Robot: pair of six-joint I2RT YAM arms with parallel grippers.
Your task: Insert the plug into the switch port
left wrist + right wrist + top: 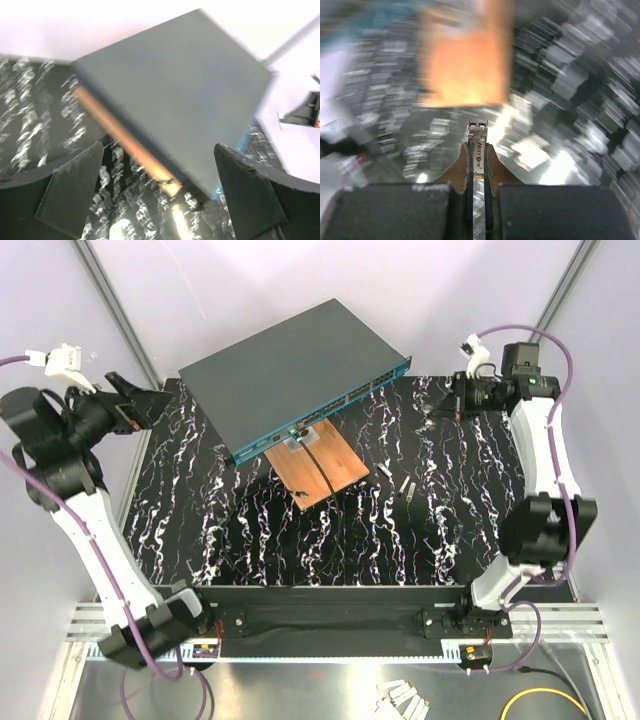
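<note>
The switch is a flat dark grey box at the back middle, with its teal port edge facing front right. It fills the left wrist view. My right gripper is shut on the plug, a small silver module standing upright between the fingers. In the top view the right gripper hovers to the right of the switch's right corner, apart from it. My left gripper is open and empty, just left of the switch's left corner; its fingers frame the box.
A copper-brown board lies under the switch's front edge and sticks out onto the black marbled mat. It also shows in the right wrist view. Three small silver pieces lie right of the board. Enclosure walls stand on both sides.
</note>
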